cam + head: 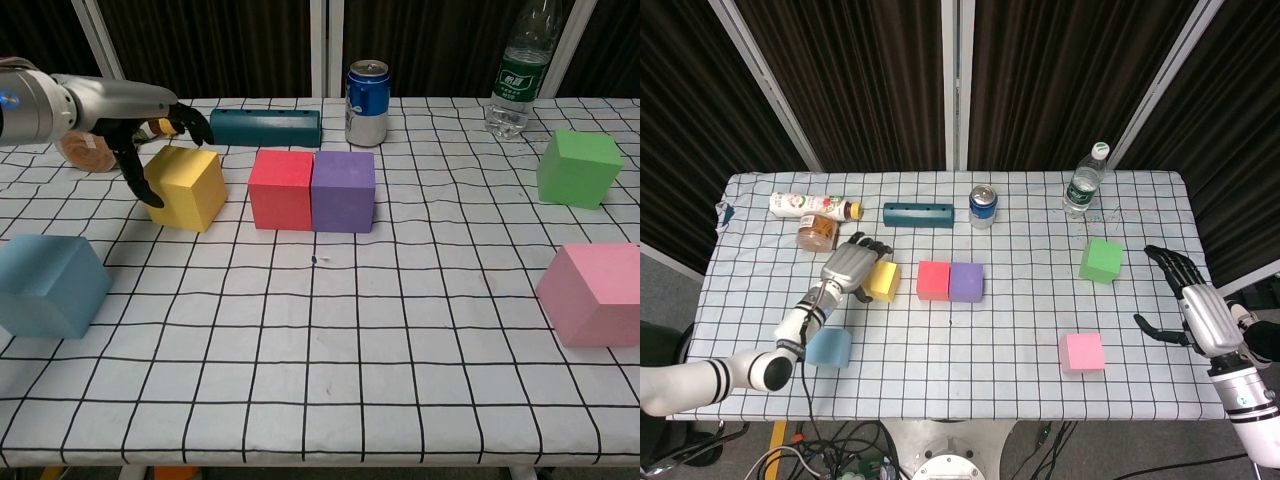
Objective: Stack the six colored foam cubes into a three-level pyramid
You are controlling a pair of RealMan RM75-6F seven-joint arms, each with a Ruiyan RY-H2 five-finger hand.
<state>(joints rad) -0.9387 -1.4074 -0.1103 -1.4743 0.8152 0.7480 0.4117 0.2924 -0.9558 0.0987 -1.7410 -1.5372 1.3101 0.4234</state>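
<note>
The yellow cube [881, 281] [187, 187] sits flat on the table, a small gap left of the red cube [933, 280] [281, 188]. Red touches the purple cube [966, 282] [343, 190]. My left hand [848, 265] [140, 105] hovers at the yellow cube's left rear, fingers spread and lifted off its top, thumb close by its left face. The blue cube [828, 347] [50, 285] lies near the front left. Green [1101, 260] [578, 168] and pink [1081, 352] [592, 293] cubes stand on the right. My right hand [1200, 310] hangs open at the table's right edge.
Along the back stand a teal block [918, 214] [265, 127], a blue can [983, 205] [367, 102] and a water bottle [1085, 182] [518, 75]. A lying drink bottle [810, 205] and a jar [816, 232] [85, 150] sit behind my left hand.
</note>
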